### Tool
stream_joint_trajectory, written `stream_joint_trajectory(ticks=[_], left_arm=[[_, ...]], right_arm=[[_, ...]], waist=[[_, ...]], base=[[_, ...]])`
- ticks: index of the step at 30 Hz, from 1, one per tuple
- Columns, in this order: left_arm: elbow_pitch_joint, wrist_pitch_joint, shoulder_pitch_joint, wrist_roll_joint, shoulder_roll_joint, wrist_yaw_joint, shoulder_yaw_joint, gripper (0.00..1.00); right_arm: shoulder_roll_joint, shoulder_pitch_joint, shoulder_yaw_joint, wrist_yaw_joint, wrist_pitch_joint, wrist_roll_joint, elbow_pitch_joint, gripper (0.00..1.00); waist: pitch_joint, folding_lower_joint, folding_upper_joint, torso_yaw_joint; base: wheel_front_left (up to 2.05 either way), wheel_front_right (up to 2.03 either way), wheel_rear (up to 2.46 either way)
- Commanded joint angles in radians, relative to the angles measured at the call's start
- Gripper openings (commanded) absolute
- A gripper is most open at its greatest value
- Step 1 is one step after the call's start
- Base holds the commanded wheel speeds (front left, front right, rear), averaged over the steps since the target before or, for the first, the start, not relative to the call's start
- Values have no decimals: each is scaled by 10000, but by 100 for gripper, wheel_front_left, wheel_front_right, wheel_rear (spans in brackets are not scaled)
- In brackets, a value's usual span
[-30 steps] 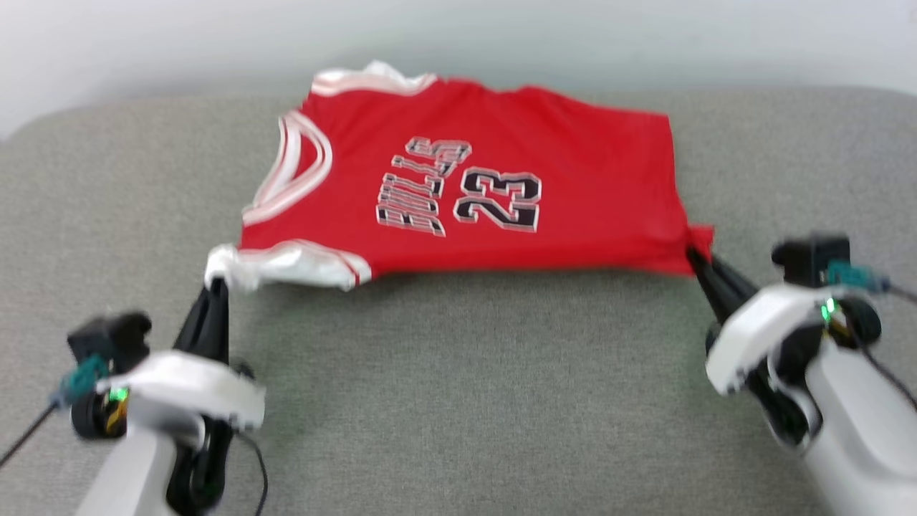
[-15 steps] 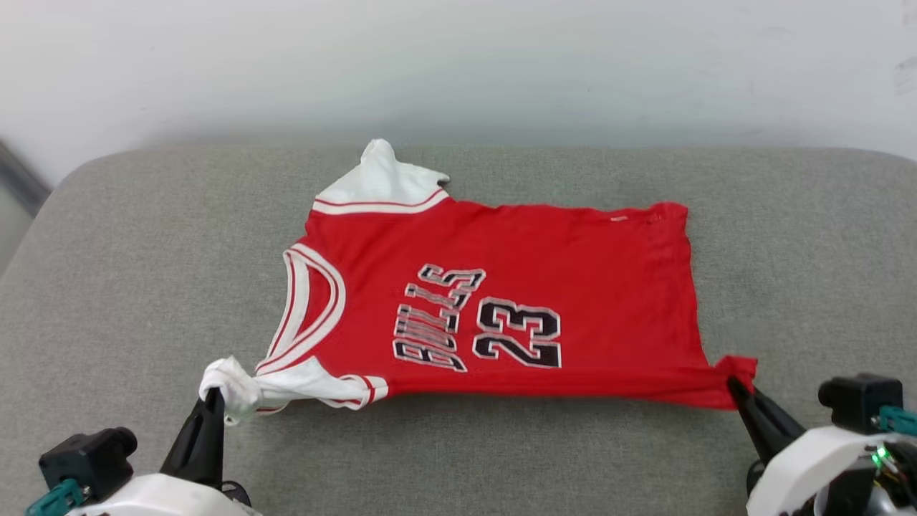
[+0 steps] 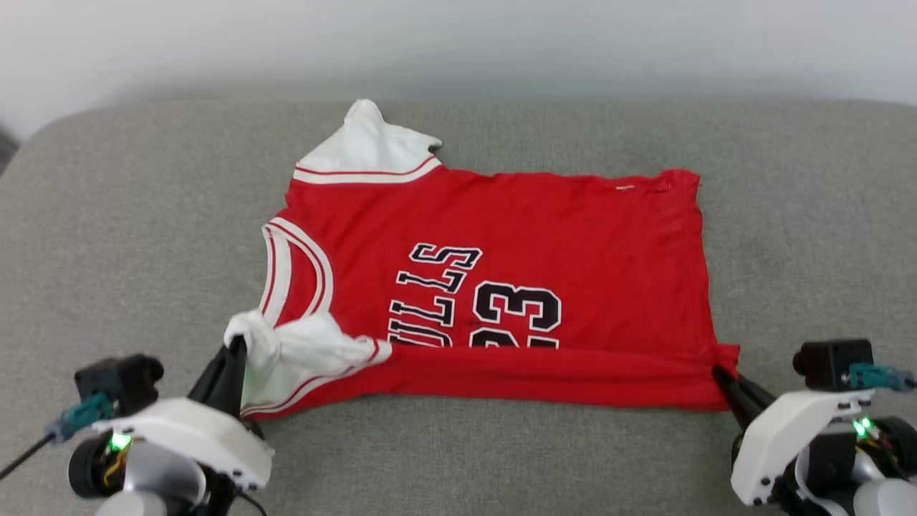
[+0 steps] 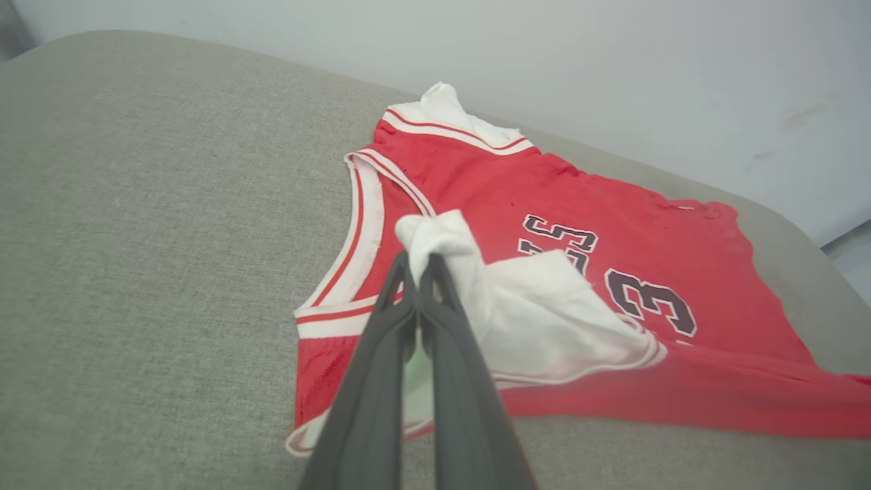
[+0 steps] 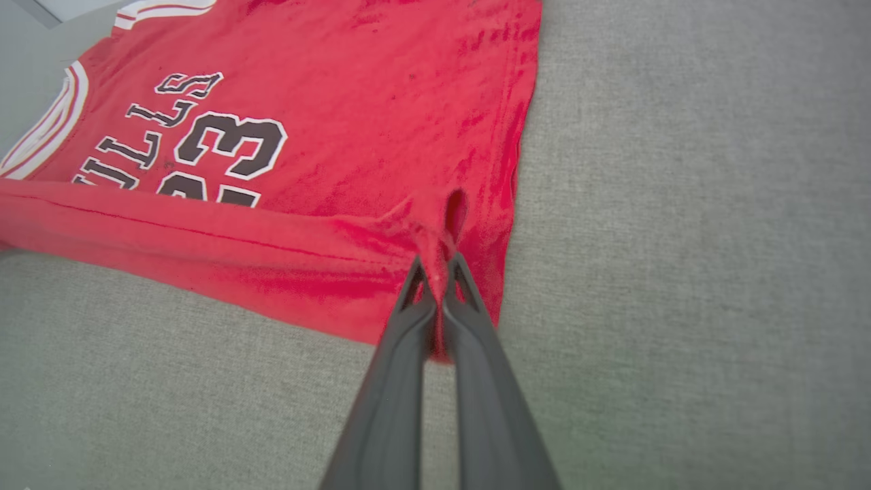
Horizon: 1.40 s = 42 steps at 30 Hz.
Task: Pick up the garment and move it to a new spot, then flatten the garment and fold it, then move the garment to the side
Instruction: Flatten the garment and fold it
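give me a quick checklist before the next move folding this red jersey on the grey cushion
1. Left gripper shut on the near white sleeve of the red jersey garment with black lettering: ok.
2. Right gripper shut on the red hem corner: ok.
3. Near edge turned over in a straight band between the grips: ok.
4. Far white sleeve lying flat: not ok, it is bunched and pokes up.
5. Garment wholly on the grey fabric cushion: ok.
6. Both cloth layers caught in each grip: cannot tell.
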Motion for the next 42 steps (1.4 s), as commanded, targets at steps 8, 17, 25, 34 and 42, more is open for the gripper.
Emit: stream_joint_trajectory(ticks=[8, 17, 25, 34, 42], left_arm=[[2123, 5, -2296, 282, -158, -754, -433, 0], [4333, 191, -3605, 58, -545, -1449, -803, 56], [5458, -200, -3915, -310, -660, -1831, -580, 100], [4679, 89, -3376, -170, 109, -1516, -418, 100], [2565, 2157, -2578, -455, 1471, -1039, -357, 100]], right_arm=[[-367, -1780, 663, -9, -110, 75, 1307, 0], [-575, -2885, 1508, -9, -629, 171, 2901, 100], [-697, -3099, 1810, -14, -1820, 592, 3310, 100], [-598, -2573, 1561, -9, -4270, 639, 2324, 100], [135, -1680, 721, -9, -5376, -11, 885, 100]], waist=[[1164, 1, -1, -125], [1621, 1, -1, -173], [1398, 1, -1, -293], [543, 1, -1, -433], [3, 1, -1, -606]], base=[[0, 0, 0], [0, 0, 0], [0, 0, 0], [0, 0, 0], [0, 0, 0]])
